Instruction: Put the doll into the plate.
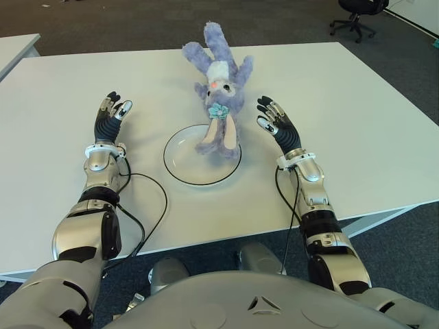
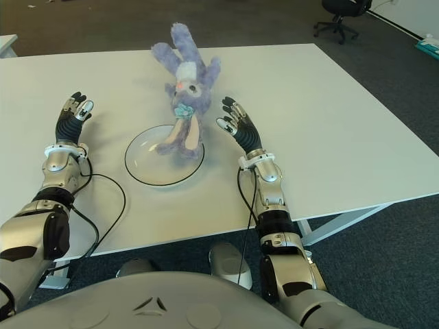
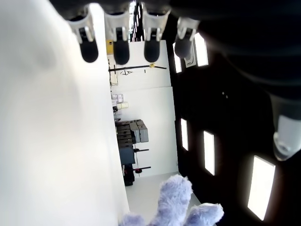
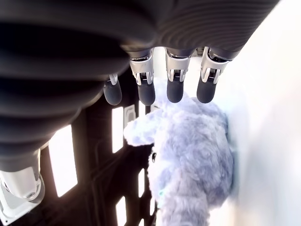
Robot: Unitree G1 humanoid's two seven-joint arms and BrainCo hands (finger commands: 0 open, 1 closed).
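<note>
Counting: one doll [image 1: 218,99], one plate [image 1: 185,164], one counter [image 1: 357,116], two hands. Purple-blue plush rabbit, white face patch, orange nose, teal bow at the base of the ears, pale insides of the ears. Lying stretched out, feet pointing to the far edge of the counter, ears over the far rim of the plate, head and body on the bare counter beyond the plate. White round plate with a thin dark rim, otherwise holding nothing but those ears. Right hand [image 1: 276,123] just right of the doll, level with its body, fingers [image 4: 174,89] extended and slightly spread, holding nothing, not clearly touching the plush. Left hand [image 1: 110,118] well left of the plate, fingers [image 3: 121,49] straight and loosely apart, holding nothing. Office chair [image 1: 357,15] on the floor past the far right corner of the counter.
</note>
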